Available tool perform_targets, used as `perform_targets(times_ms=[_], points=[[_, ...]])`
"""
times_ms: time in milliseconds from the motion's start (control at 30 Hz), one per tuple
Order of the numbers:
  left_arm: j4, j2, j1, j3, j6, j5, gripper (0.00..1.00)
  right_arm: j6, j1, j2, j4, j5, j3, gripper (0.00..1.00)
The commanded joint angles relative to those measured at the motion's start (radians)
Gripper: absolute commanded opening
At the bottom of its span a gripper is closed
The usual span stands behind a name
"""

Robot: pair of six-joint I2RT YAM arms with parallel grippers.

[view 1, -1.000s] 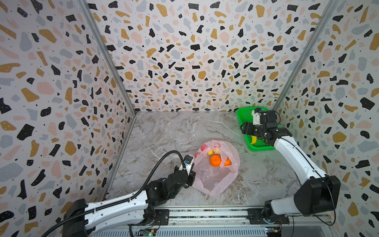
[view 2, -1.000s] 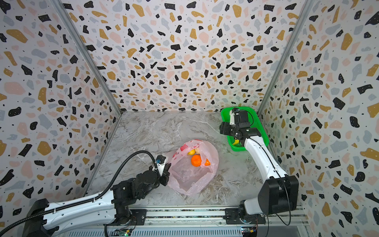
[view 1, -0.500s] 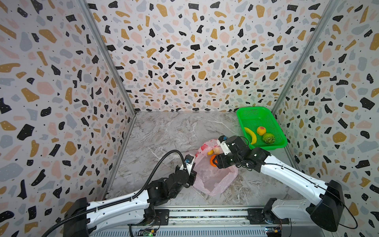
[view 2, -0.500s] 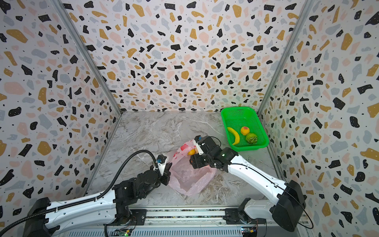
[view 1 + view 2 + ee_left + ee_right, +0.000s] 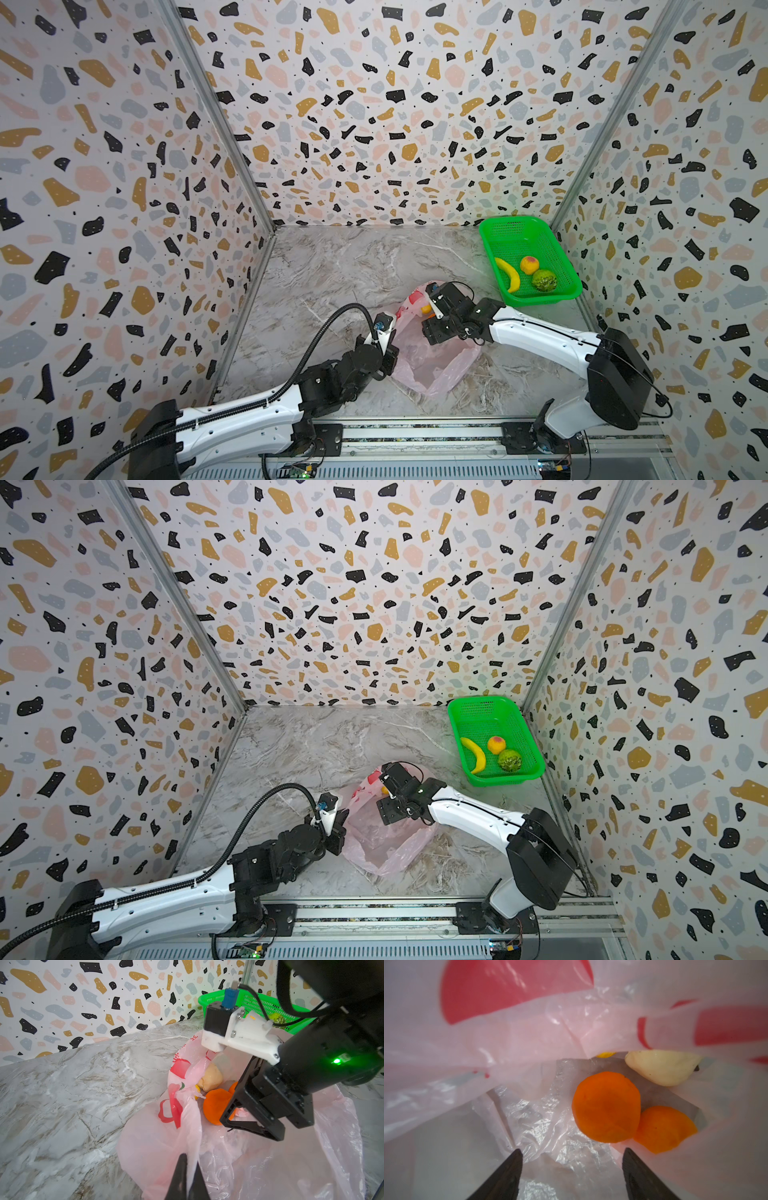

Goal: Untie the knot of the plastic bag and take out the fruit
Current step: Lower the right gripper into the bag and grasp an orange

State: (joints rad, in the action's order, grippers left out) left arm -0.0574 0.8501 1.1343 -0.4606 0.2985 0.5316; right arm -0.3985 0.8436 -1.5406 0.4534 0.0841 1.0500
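Two oranges [image 5: 606,1107] and a pale beige lump [image 5: 662,1068] lie inside the plastic bag [image 5: 436,365], mid-surface [image 5: 332,270]. Your right gripper [image 5: 572,1152] is spread wide in its mouth, empty, just short of them. Your left gripper [image 5: 190,1167] pinches the bag's rim. Farther off, a banana [image 5: 509,274] and a peach [image 5: 529,264] sit in the green basket [image 5: 519,232].

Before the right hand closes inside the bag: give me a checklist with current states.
1. Mouth held open: ok; left hand is shut on the edge of the plastic bag.
2. Picker ready: ok; right hand is open and empty.
3. Target ahead: ok; nearer orange lies just beyond the fingertips, not yet between them.
4. Film out of the pinch: cannot tell; crinkled film lies under the hand.
5. Neighbour apart: not ok; second orange sits right against it.
6. Drop room: ok; basket holds banana, peach and green ball at its near end only.
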Motion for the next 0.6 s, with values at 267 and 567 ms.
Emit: perform_targets(times_ms=[267, 567], points=[[-0.057, -0.016, 0.004, -0.007, -0.018, -0.019, 0.00, 0.008, -0.034, -0.089, -0.110, 0.081, 0.042, 0.89], [-0.058, -0.020, 0.004, -0.003, -0.009, -0.021, 0.00, 0.001, -0.052, -0.156, -0.130, 0.054, 0.025, 0.90]])
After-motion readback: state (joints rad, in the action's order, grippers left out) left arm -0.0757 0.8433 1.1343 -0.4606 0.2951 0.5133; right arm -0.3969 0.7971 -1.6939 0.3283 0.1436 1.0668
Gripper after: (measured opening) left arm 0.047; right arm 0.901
